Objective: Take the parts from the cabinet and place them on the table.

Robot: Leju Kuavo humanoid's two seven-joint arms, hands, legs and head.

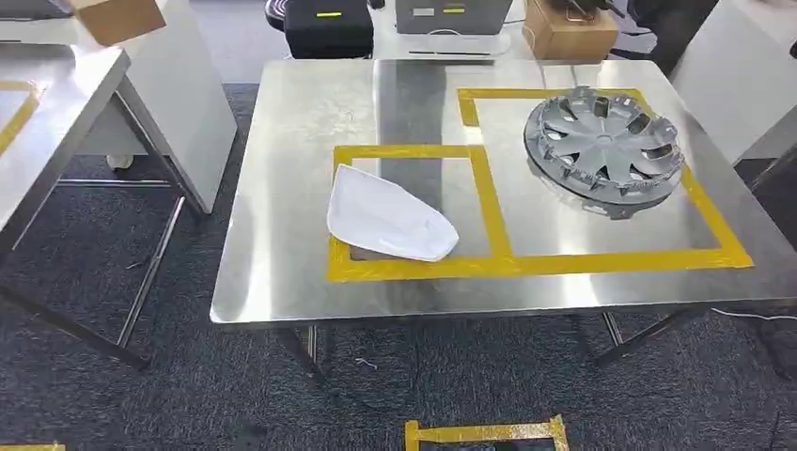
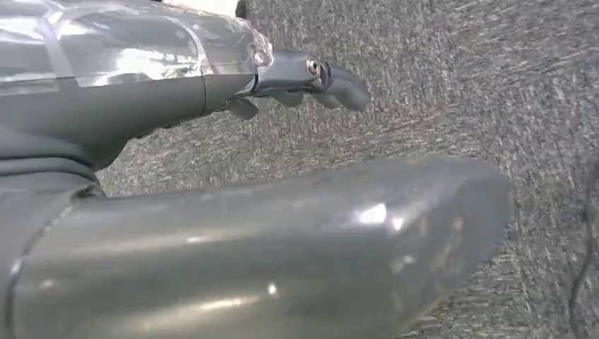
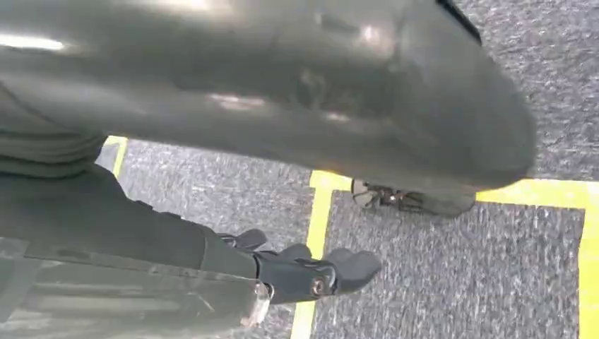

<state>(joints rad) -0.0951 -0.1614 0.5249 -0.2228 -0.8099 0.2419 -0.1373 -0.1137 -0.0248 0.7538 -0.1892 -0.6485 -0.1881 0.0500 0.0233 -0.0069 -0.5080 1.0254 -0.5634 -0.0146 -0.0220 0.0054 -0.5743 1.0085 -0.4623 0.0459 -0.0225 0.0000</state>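
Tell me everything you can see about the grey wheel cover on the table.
The grey wheel cover is round and looks like matte silver-grey plastic, with curved spokes fanning from a small centre hub and dark openings between them. It lies face down, slightly tilted, on the steel table, inside the larger yellow tape square, in its far part. Nothing but the table touches it.

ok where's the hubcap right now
In the head view the grey hubcap lies on the steel table, far right, inside the larger yellow tape square, right of the white part.
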